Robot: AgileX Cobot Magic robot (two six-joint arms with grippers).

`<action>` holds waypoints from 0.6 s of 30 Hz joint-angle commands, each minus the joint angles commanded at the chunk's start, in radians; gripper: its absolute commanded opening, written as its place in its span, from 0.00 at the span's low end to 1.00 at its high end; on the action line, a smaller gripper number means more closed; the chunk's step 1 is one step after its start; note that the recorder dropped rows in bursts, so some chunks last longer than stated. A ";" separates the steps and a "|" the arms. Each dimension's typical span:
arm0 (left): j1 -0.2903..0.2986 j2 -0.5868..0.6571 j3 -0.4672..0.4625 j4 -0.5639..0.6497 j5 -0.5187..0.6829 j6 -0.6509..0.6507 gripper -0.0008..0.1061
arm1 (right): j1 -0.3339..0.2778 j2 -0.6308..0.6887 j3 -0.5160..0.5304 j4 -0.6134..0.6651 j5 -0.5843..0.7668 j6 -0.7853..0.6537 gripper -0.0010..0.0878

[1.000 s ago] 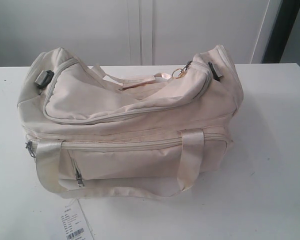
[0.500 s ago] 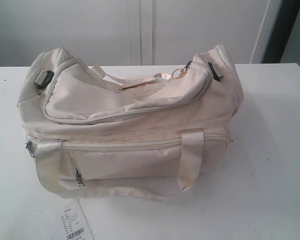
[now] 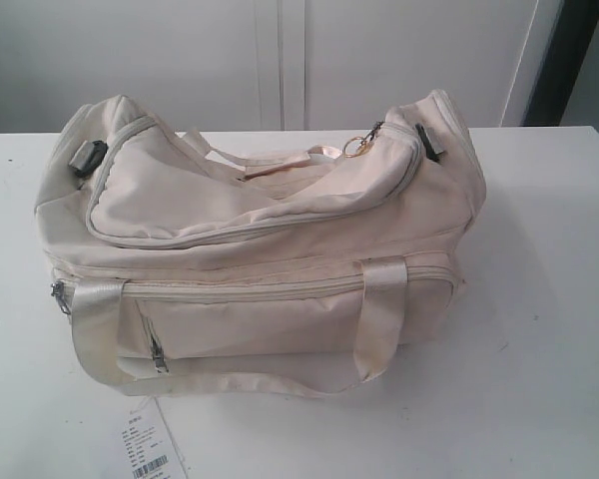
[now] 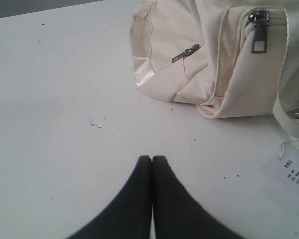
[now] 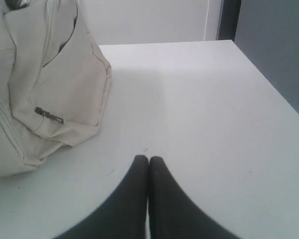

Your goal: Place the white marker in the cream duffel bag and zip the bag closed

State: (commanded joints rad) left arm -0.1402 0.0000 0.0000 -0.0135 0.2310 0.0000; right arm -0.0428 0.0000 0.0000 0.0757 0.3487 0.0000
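Note:
The cream duffel bag (image 3: 260, 249) lies in the middle of the white table (image 3: 549, 299), its grey top zipper drawn across and a gold charm (image 3: 355, 147) at the right end. The white marker is out of view. Neither arm shows in the exterior view. My left gripper (image 4: 152, 159) is shut and empty above the bare table, well short of the bag's end (image 4: 214, 59). My right gripper (image 5: 148, 159) is also shut with nothing in it, hovering over the table beside the bag's other end (image 5: 45, 84).
A white paper barcode tag (image 3: 150, 444) lies at the table's front edge below the bag, also seen as a tag (image 4: 291, 179) in the left wrist view. The table's right edge (image 5: 269, 84) runs near the right gripper. White cabinet doors stand behind.

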 joint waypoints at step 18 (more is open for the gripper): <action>0.000 0.000 0.000 0.000 0.000 0.000 0.01 | 0.000 0.000 0.000 -0.039 0.000 0.000 0.01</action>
State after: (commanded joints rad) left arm -0.1402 0.0000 0.0000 -0.0135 0.2310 0.0000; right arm -0.0428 0.0000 0.0000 0.0366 0.3491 0.0000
